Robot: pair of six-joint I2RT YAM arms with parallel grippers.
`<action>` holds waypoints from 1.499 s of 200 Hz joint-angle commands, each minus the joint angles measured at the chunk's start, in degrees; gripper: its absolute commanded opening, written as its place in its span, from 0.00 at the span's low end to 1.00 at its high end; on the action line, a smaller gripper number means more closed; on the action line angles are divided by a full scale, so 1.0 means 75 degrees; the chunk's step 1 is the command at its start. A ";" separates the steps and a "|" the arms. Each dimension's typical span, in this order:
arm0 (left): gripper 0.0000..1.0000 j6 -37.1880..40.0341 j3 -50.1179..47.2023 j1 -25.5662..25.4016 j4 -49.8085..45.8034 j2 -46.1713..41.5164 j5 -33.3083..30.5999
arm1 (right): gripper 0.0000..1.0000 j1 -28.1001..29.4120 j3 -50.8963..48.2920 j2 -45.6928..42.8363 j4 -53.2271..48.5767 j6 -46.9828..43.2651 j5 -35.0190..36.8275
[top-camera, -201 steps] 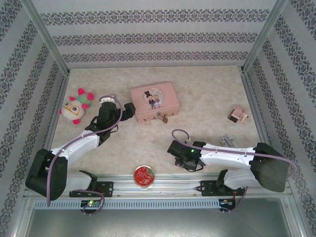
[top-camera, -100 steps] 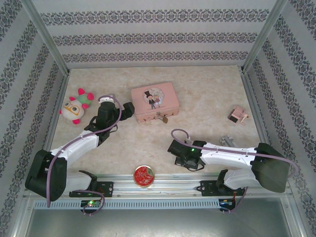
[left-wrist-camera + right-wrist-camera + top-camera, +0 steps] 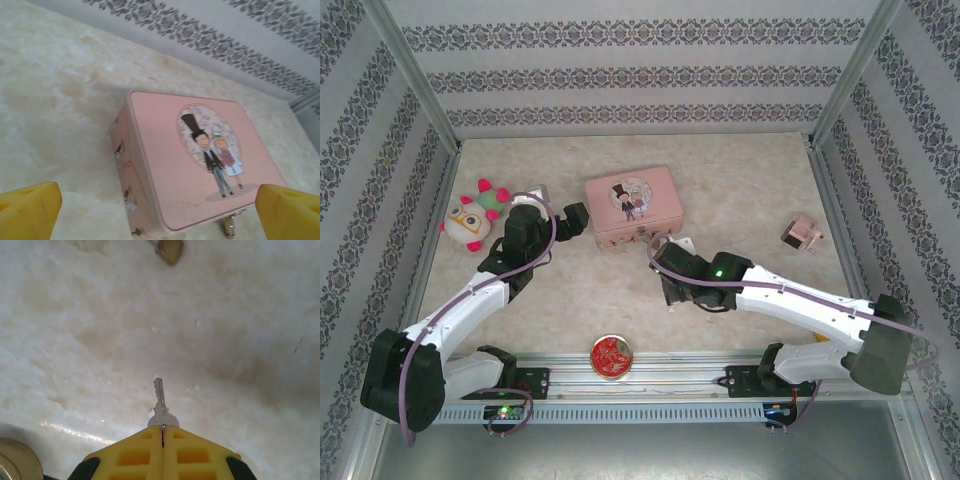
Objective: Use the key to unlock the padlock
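The right gripper [image 3: 162,432] is clamped on the key [image 3: 159,401]. From above, we see it just in front of the tin's [image 3: 632,205] near right corner, with its arm reaching in from the right.

The tin is pink, with a cartoon bride and groom on its lid. The padlock [image 3: 230,226], small and brass, sits against the tin's near side toward the right end. A plush toy [image 3: 475,215] lies well to the left of the tin, and the left gripper [image 3: 578,218] sits between the two, just beside the tin's left end. A small pink block [image 3: 803,233] rests well to the right of the tin. A round red lid [image 3: 612,357] lies well in front of the tin, by the table's [image 3: 740,180] near edge.

In the right wrist view, the padlock is at the top edge, ahead of the key tip and apart from it. Bare marbled table lies between them.

The right gripper's yellow fingers [image 3: 130,455] meet edge to edge. They pinch the key's round head, and the toothed blade sticks straight out ahead of them, above the table.

The left gripper is spread wide and grips nothing. In its wrist view, its yellow fingers [image 3: 30,210] sit in the two bottom corners. The tin lies ahead between them, and they do not touch it.
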 commanded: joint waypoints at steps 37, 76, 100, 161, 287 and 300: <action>0.99 0.1154 0.0050 0.0155 0.0795 -0.0150 0.2708 | 0.00 -0.0379 0.0071 -0.1070 0.1899 -0.3228 -0.0541; 0.99 0.1150 0.0614 0.0156 0.0652 0.0257 0.4861 | 0.00 -0.0488 -0.0973 -0.1847 0.3975 -0.4454 -0.0827; 1.00 0.0580 0.0904 0.0156 0.0805 0.0520 0.5895 | 0.00 -0.0488 -0.1589 -0.2184 0.5230 -0.5088 -0.1034; 0.81 -0.0724 0.1096 0.0066 0.0982 0.0565 0.6823 | 0.00 -0.0500 -0.2222 -0.2341 0.6771 -0.5591 -0.1158; 0.55 -0.0954 0.1343 -0.0765 0.2421 0.1391 0.7957 | 0.00 -0.0500 -0.2117 -0.1943 0.7224 -0.5464 -0.1389; 0.53 -0.1188 0.1330 -0.0780 0.2842 0.1555 0.8051 | 0.00 -0.0502 -0.2117 -0.1922 0.7243 -0.5442 -0.1397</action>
